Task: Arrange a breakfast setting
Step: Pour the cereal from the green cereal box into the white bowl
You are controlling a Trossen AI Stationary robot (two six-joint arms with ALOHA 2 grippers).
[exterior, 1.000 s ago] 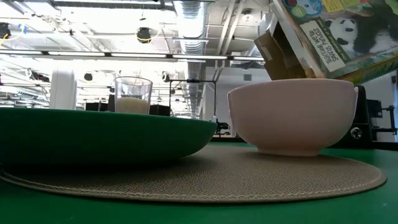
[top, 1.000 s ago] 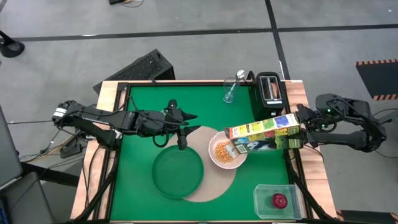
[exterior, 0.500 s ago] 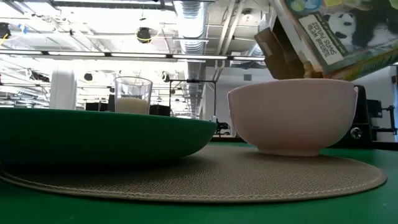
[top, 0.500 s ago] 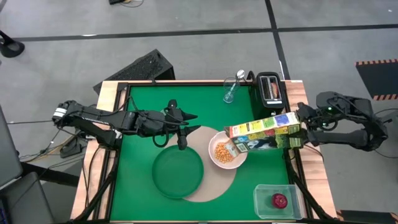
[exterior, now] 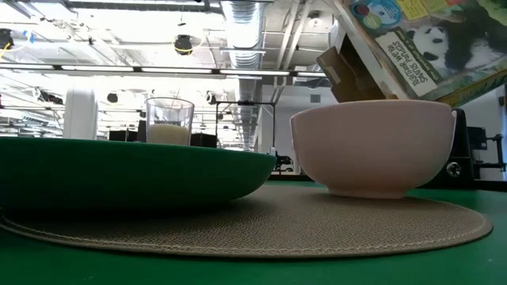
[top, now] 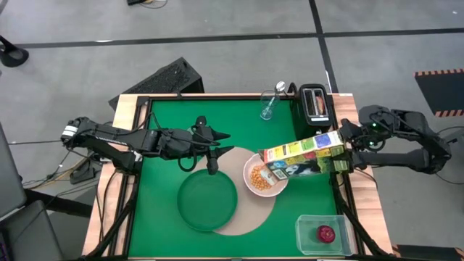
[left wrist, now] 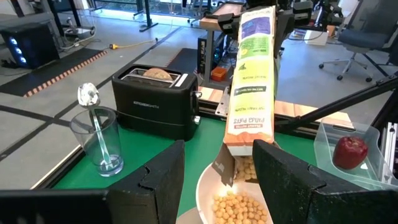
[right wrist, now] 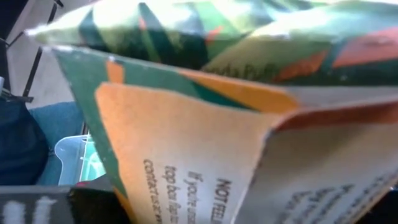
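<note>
My right gripper (top: 346, 154) is shut on the green-yellow cereal box (top: 304, 156), which tilts with its open end (left wrist: 239, 148) low over the white bowl (top: 262, 177). The bowl holds cereal (left wrist: 239, 208) and sits on the round beige placemat (top: 246, 217) beside the dark green plate (top: 208, 201). My left gripper (top: 212, 165) hovers open at the mat's far left, empty. The glass (top: 270, 105) stands at the far edge with the metal spoon (left wrist: 93, 118) upright in it. The bagel (left wrist: 155, 73) sticks out of the toaster's slot. The red apple (top: 326, 233) lies in a clear tub. My right gripper holds the cereal box at its closed end (top: 339, 156), coming from the table's right and slanting down, along the box. The box's own bulk hides the fingers. The box is lifted clear and tips open end down over the bowl.
A black toaster (top: 315, 101) stands at the far right corner. A clear plastic tub (top: 319, 233) sits at the near right corner. Open green table (top: 167, 123) lies at the far left. A raised frame (top: 134, 181) runs round the table.
My right gripper has shifted a little toward the table's left and far edge with the cereal box. The box stays tilted, with its open end over the bowl.
</note>
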